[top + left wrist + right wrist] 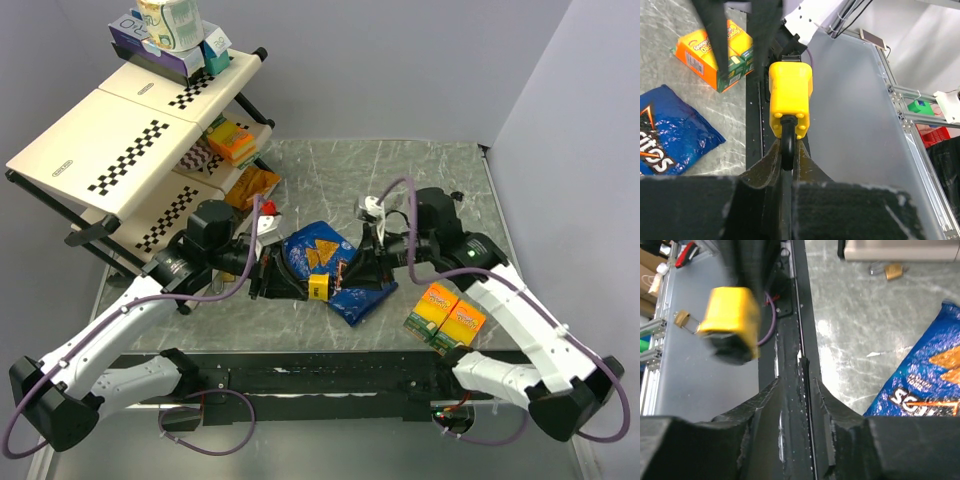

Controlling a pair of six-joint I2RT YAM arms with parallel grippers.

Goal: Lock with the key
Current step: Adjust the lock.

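Well to the left of the blue chip bag [312, 245] stands a shelf rack [110, 150] with black and white squares on its boards and a few cartons [165, 30] on top. My left fingers [300, 287] are at the bag's near left edge. They are squeezed tight on the black loop [786, 145] of the yellow lock [790, 97]. The loop sits right between them, and the lock's yellow body sticks out past their tips. The lock is up in the air, off the counter [330, 170], over the near edge of the bag. In my right wrist view the lock looks blurry. A small brass bit [682, 317] shows just beside it, too blurry for me to tell what it is. To the left of the bag, apart from it, a small brass lock [892, 271] lies on the counter. My right fingers [350, 270] are over the bag's right part, pointing at the yellow lock and near it. They are partly open, and they pinch nothing. To the right of the bag, near it, two orange boxes [447, 315] sit side by side.
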